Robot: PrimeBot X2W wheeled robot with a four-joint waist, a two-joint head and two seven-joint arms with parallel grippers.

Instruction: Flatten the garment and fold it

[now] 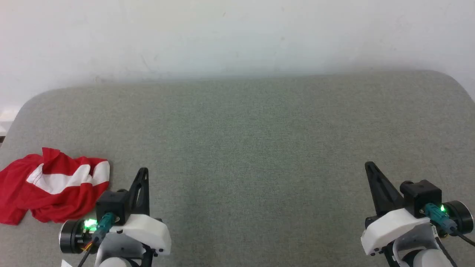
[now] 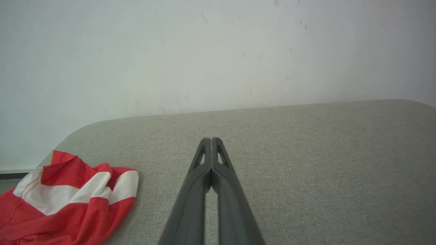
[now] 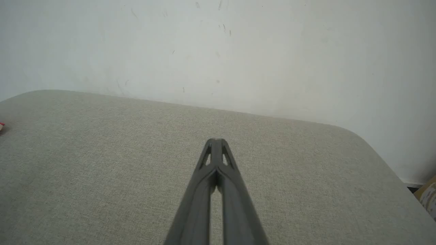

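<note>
The garment [image 1: 52,189] is a crumpled heap of bright red cloth with broad white stripes, lying at the left edge of the grey padded table [image 1: 252,141]. In the left wrist view the garment [image 2: 68,200] sits at the lower left. My left gripper [image 1: 143,171] hovers just right of the heap, its tips pressed together and holding nothing; up close, the left gripper [image 2: 212,139] points at bare table. Far off at the lower right, my right gripper [image 1: 368,165] is also shut and empty. From its own wrist, the right gripper [image 3: 216,140] points toward the far edge.
A pale wall [image 1: 237,33] rises behind the table's far edge. The table's corners are rounded, and its left edge runs close beside the garment. A tan object [image 3: 430,195] shows past the table's right corner. Bare grey table lies between the two grippers.
</note>
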